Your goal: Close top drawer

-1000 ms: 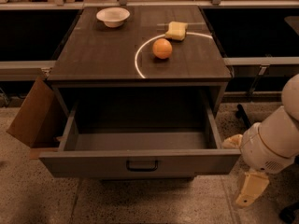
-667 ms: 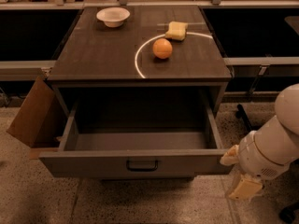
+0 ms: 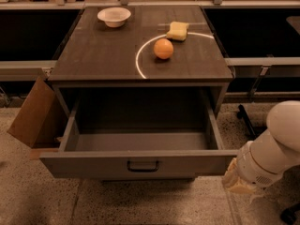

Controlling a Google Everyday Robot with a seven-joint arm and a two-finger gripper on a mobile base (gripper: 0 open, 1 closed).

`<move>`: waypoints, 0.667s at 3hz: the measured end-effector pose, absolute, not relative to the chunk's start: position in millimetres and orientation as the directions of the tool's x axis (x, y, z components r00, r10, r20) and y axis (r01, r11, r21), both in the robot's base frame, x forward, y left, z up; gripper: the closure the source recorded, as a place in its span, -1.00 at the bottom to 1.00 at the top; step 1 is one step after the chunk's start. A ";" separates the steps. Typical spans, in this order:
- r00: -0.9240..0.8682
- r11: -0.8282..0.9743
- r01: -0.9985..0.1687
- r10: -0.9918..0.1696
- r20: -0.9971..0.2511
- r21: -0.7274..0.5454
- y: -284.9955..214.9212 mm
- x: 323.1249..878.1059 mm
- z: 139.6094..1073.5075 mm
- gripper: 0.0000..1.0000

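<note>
The top drawer (image 3: 93, 163) is pulled far out of the grey cabinet. Its flat grey front panel faces me with a small dark pull handle (image 3: 143, 165) at its middle. The inside of the drawer looks empty. My gripper (image 3: 236, 181), cream-coloured at the end of the white arm (image 3: 276, 146), is low at the right, just beside the right end of the drawer's front panel. I cannot tell whether it touches the panel. No other drawers show.
On the cabinet top (image 3: 103, 55) are a white bowl (image 3: 114, 16), an orange (image 3: 163, 48) and a yellow sponge (image 3: 177, 30). A cardboard box (image 3: 33, 114) leans at the cabinet's left side. A dark stand leg (image 3: 246, 118) is on the floor to the right.
My arm and gripper have moved down, toward the right front corner of the drawer. The drawer has not moved.
</note>
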State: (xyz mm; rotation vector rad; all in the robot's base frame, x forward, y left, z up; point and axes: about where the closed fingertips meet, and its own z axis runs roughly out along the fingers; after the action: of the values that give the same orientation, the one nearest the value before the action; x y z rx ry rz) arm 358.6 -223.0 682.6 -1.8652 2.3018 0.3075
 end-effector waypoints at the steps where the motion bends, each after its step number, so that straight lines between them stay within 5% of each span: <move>1: -0.223 0.222 -0.974 -0.938 -0.267 0.036 -227.9 369.1 662.3 1.00; 2: -0.235 0.240 -0.971 -0.930 -0.282 0.018 -230.4 382.2 647.3 1.00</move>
State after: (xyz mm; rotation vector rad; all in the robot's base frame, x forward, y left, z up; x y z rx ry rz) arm 382.2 -230.4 647.3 -1.7939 2.2969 0.2788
